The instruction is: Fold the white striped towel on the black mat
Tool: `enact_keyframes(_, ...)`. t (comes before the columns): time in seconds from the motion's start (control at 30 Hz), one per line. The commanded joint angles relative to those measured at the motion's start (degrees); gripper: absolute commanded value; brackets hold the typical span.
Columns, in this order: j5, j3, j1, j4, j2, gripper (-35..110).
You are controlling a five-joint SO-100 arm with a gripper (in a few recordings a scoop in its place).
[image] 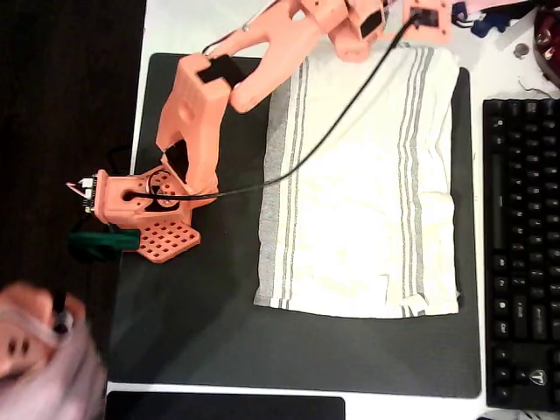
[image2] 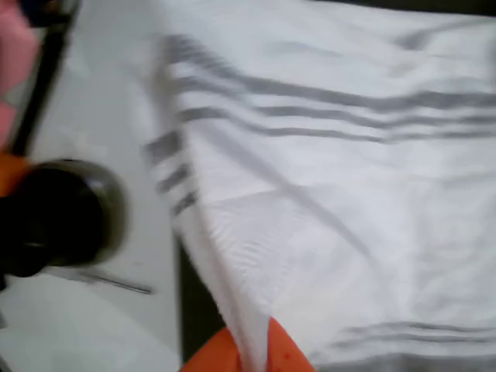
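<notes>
The white striped towel lies spread out on the black mat, right of the mat's middle, its grey stripe bands running along its left and right sides. My orange arm reaches from its base at the left across to the towel's far edge, where the gripper sits at the top right. In the wrist view the orange fingertips show at the bottom with a raised ridge of the towel pinched between them, so the gripper is shut on the towel's edge. The view is blurred.
A black keyboard lies right of the mat. The arm's base with a green clamp stands on the mat's left edge. A dark round object sits on the white table beside the towel's corner. Bare mat lies in front of the towel.
</notes>
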Motion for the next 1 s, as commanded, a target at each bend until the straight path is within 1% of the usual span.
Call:
enact_keyframes(0.0, -2.8, 4.2, 4.4, 1.3, 10.3, 0)
enact_keyframes(0.33, -14.4, 21.2, 26.1, 4.8, 30.3, 0)
enact_keyframes(0.5, -22.6, 24.3, 39.6, 5.0, 34.4, 0)
enact_keyframes(0.6, -28.0, 31.8, 47.0, -1.8, 35.5, 0)
enact_keyframes(0.67, -31.0, 39.0, 51.4, -9.9, 35.7, 1)
enact_keyframes(0.7, -32.0, 41.6, 53.0, -12.3, 35.6, 2)
enact_keyframes(0.73, -32.0, 42.9, 54.0, -13.4, 35.1, 5)
enact_keyframes(0.8, -33.0, 45.6, 55.5, -16.4, 35.3, 16)
enact_keyframes(0.97, -34.1, 44.8, 56.5, -15.6, 37.1, 21)
